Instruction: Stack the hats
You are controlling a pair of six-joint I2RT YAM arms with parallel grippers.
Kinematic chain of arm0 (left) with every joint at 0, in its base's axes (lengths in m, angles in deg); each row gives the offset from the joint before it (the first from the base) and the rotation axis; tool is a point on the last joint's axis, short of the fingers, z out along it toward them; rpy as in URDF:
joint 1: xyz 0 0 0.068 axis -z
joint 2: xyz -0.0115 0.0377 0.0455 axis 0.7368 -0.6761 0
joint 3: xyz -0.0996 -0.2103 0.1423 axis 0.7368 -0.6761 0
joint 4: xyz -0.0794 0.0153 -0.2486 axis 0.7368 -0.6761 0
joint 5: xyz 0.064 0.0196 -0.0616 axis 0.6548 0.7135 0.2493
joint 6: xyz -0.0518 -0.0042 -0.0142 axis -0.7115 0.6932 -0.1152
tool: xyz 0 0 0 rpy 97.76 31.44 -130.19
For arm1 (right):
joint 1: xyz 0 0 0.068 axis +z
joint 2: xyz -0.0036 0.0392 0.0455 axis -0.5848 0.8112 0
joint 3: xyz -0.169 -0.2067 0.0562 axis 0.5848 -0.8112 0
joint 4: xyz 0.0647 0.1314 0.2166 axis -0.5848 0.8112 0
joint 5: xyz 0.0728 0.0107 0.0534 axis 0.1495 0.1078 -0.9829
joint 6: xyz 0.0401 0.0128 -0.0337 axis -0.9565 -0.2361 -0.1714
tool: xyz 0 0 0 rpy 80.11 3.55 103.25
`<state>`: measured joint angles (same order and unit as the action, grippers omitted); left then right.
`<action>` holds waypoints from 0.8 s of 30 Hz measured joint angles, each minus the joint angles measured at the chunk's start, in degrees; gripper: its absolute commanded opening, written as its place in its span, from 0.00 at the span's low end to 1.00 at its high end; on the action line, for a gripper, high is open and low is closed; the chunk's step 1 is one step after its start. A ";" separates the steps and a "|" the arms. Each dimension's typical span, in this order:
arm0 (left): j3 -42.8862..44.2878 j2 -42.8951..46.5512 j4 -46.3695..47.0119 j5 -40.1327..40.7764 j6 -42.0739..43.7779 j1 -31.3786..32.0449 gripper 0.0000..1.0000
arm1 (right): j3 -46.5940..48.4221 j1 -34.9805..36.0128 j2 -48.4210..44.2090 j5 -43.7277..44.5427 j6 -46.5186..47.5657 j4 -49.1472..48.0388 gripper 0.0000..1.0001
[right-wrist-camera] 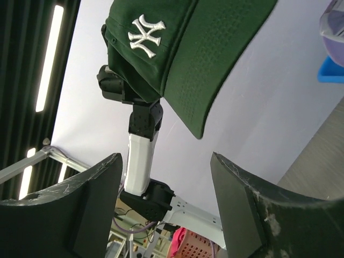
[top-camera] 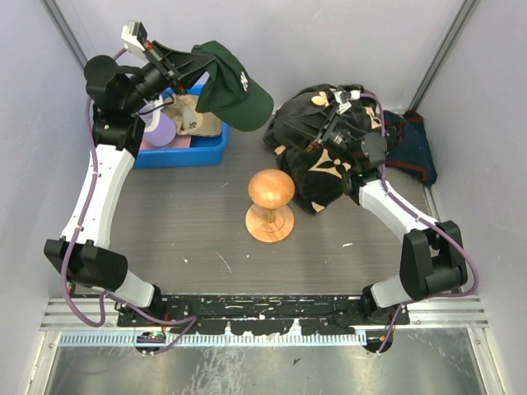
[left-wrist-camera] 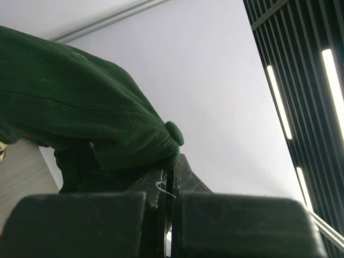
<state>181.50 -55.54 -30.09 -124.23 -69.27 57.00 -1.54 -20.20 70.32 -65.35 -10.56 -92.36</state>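
Left jaws are clamped shut on the crown of the dark green cap (top-camera: 237,89), which hangs in the air above the blue bin (top-camera: 185,155) at the far left of the tabletop (top-camera: 189,222). Lavender cap (top-camera: 161,130) and tan cap (top-camera: 198,117) lie in the bin. Right jaws stand wide and empty over the black cloth (top-camera: 317,185), beside the wooden stand (top-camera: 270,197).

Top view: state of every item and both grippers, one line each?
dark green cap: in the air, gripped at the crown
left gripper: shut on dark green cap
right gripper: open, empty
lavender cap: lying in blue bin
tan cap: lying in blue bin
blue bin: upright on table
wooden stand: upright, bare
black cloth: crumpled, beneath right gripper
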 measured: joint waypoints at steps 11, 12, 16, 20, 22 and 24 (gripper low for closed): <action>-4.17 2.36 0.02 0.00 -0.07 0.76 0.00 | 2.58 4.55 3.98 1.73 -0.61 -1.40 0.75; -4.52 2.58 0.00 0.00 -0.09 0.76 0.00 | 2.69 4.70 4.22 1.79 -0.59 -1.40 0.75; -5.64 3.45 0.09 0.04 -0.39 0.90 0.00 | 2.91 5.27 4.98 2.38 -0.33 -1.29 0.75; -5.88 4.15 0.09 0.04 -0.83 1.11 0.00 | 2.91 5.77 5.81 3.04 0.22 -1.01 0.75; -6.05 4.59 0.17 0.04 -0.98 1.11 0.00 | 2.91 5.84 6.21 3.32 0.50 -0.96 0.75; -6.34 5.16 0.44 0.02 -1.18 1.14 0.00 | 2.91 6.01 6.69 3.67 0.87 -0.90 0.75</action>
<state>175.16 -50.38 -29.65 -124.21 -70.45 58.13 1.36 -14.18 77.01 -61.68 -9.69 -93.25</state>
